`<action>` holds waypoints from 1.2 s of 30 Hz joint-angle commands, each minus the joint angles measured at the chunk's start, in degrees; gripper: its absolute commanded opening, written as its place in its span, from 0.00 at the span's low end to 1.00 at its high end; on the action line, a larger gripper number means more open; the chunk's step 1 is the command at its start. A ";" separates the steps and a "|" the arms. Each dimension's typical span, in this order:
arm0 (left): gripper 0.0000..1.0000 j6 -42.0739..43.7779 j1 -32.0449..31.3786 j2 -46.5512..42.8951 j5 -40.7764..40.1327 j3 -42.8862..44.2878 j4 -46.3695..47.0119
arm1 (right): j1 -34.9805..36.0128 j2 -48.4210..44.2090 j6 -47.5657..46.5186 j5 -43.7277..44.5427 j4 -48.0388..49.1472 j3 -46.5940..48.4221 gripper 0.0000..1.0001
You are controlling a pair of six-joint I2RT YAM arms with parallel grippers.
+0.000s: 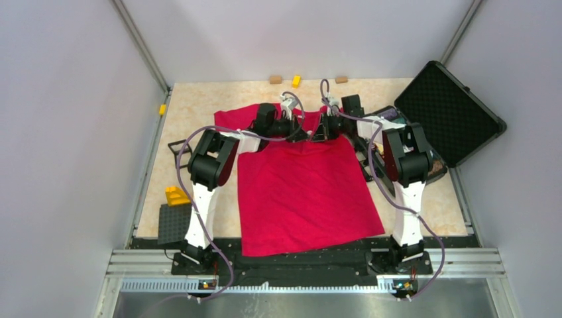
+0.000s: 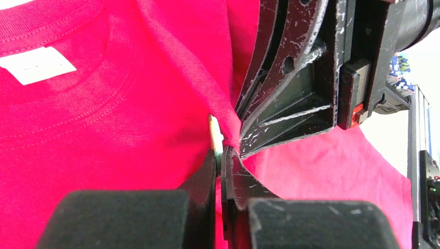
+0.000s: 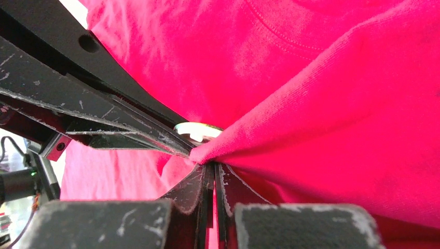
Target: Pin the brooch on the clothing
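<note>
The clothing [image 1: 305, 192], a red T-shirt, lies flat on the table with its collar at the back. Both grippers meet tip to tip just below the collar. My left gripper [image 2: 220, 155] is shut on the brooch [image 2: 215, 136], a thin greenish-tan disc seen edge-on, pressed against a raised fold of the clothing [image 2: 129, 119]. My right gripper [image 3: 211, 167] is shut on that fold of the clothing [image 3: 332, 114], pinching it up into a ridge. In the right wrist view the brooch [image 3: 196, 129] shows as a pale disc behind the fold. The white neck label [image 2: 36, 65] sits nearby.
An open black case [image 1: 450, 112] stands at the back right, close behind the right arm. A yellow brick [image 1: 176, 195] and a dark baseplate [image 1: 173, 224] lie at the left. Small blocks [image 1: 296, 81] sit along the back edge.
</note>
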 commanded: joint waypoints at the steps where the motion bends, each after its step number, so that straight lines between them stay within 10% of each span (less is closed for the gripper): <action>1: 0.00 0.01 -2.91 -5.67 11.56 1.53 3.22 | -0.10 3.30 -1.89 0.43 -0.85 4.54 0.00; 36: 0.00 -5.05 -4.84 -10.87 7.23 -3.34 13.48 | -0.16 7.17 -3.45 0.11 -11.48 10.58 0.00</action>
